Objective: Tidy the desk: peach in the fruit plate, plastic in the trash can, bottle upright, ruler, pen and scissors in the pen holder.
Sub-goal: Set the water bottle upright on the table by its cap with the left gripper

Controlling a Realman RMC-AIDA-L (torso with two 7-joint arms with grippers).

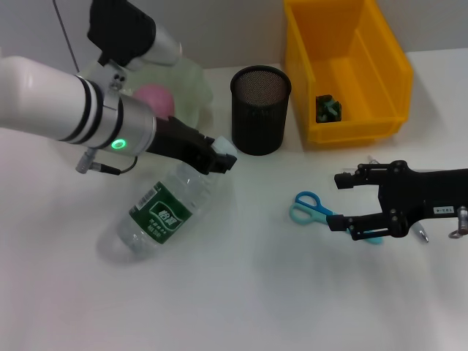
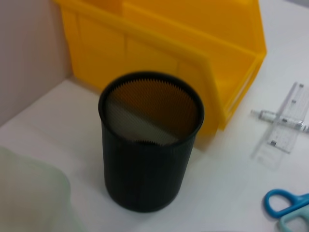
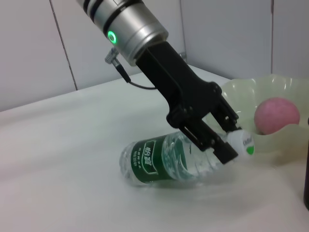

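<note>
On the table (image 1: 241, 307), left of centre, the bottle (image 1: 164, 212) lies on its side with its cap end raised toward the fruit plate (image 1: 191, 84). The left gripper (image 1: 219, 157) has its fingers (image 3: 219, 145) pinching the bottle at the neck, just behind the white cap (image 3: 241, 142). The bottle looks empty or nearly so: clear thin plastic, light, smooth and likely to dent or twist if squeezed on the body. The neck seems the stiffest place to hold, and tipping it up from there should stand it on its base, though a light bottle may topple on release.

The peach (image 1: 155, 99) already sits in the plate. The right gripper (image 1: 338, 201) hovers with fingers spread by the scissors (image 1: 314, 208), whose blue handles lie just beside its lower finger; they are rigid and flat, best taken across the shanks. The ruler (image 2: 285, 123) and a pen (image 2: 280, 117) crossing it lie near the yellow bin (image 1: 344, 69), beyond the black mesh holder (image 1: 260, 110).
</note>
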